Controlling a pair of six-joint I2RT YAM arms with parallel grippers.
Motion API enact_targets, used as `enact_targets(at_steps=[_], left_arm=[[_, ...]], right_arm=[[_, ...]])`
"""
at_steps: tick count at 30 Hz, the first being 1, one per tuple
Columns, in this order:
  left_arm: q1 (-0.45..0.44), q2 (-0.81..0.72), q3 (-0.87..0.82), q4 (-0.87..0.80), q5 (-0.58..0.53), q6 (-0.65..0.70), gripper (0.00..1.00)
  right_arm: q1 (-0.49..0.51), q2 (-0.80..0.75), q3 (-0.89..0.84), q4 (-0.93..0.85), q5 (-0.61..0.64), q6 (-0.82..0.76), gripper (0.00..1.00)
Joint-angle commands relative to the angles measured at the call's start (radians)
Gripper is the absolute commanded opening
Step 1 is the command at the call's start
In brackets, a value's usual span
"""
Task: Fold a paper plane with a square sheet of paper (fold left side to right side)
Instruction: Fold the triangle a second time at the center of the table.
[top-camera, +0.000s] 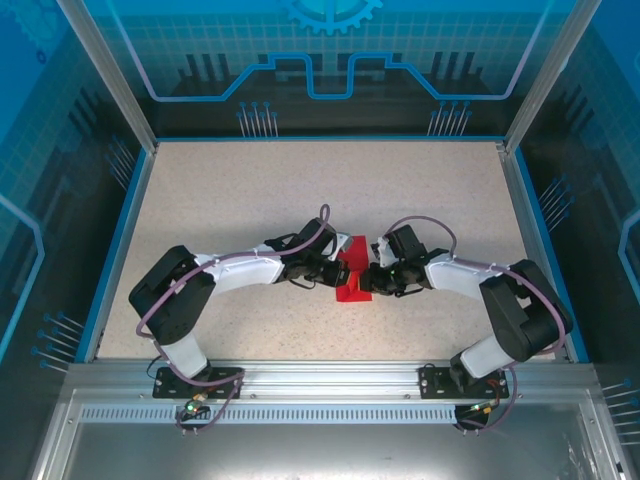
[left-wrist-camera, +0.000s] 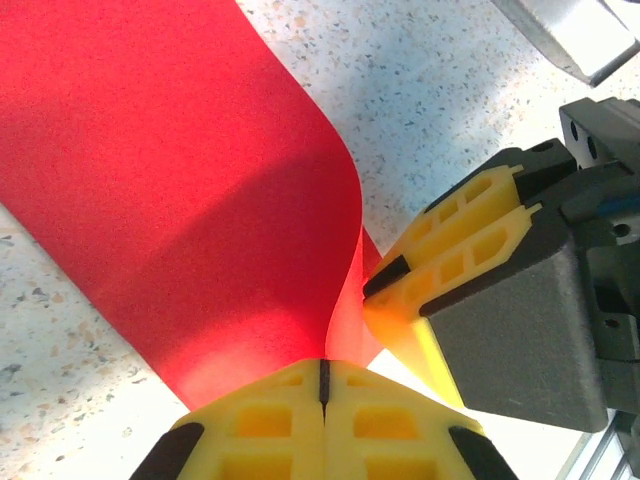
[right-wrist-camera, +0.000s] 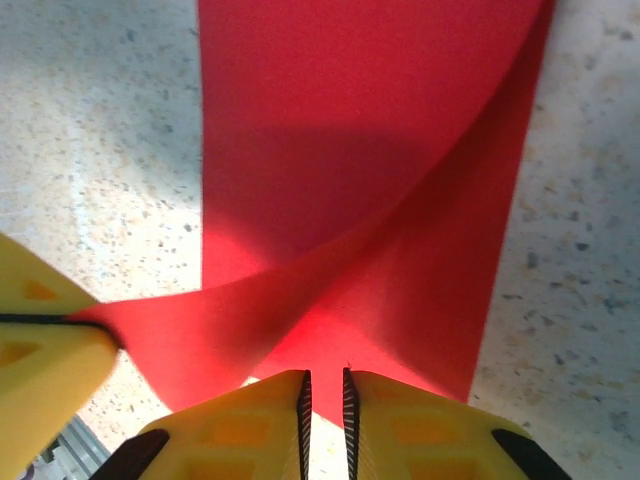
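Yellow left fingers (left-wrist-camera: 262, 425) pinch red sheet (left-wrist-camera: 170, 190) — speckled beige table (top-camera: 250, 200), blue glass walls (top-camera: 330, 60).

Red square sheet of paper (top-camera: 352, 289) on table (top-camera: 250, 190); edge curled upward.

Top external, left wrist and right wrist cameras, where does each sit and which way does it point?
Top external: above and behind the bases, looking down at the table; left arm and right arm meeting at the square sheet of paper.
Left wrist: on its arm, facing down along its left end effector, shut on the sheet; right end effector opposite.
Right wrist: on its arm, facing down past its own yellow fingers at the sheet.
Shared: both wrist views catch the left end effector pinching the sheet.
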Motion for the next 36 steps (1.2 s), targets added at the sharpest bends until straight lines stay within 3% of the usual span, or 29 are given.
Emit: enact_targets(at_steps=[1,36], left_arm=[[0.012,0.017,0.017,-0.025,-0.027,0.031,0.0],[0.037,0.142,0.116,-0.112,-0.122,0.072,0.0]], right_arm=[[0.019,0.02,0.023,-0.051,0.029,-0.017,0.18],[0.061,0.08,0.081,-0.169,0.092,-0.064,0.18]])
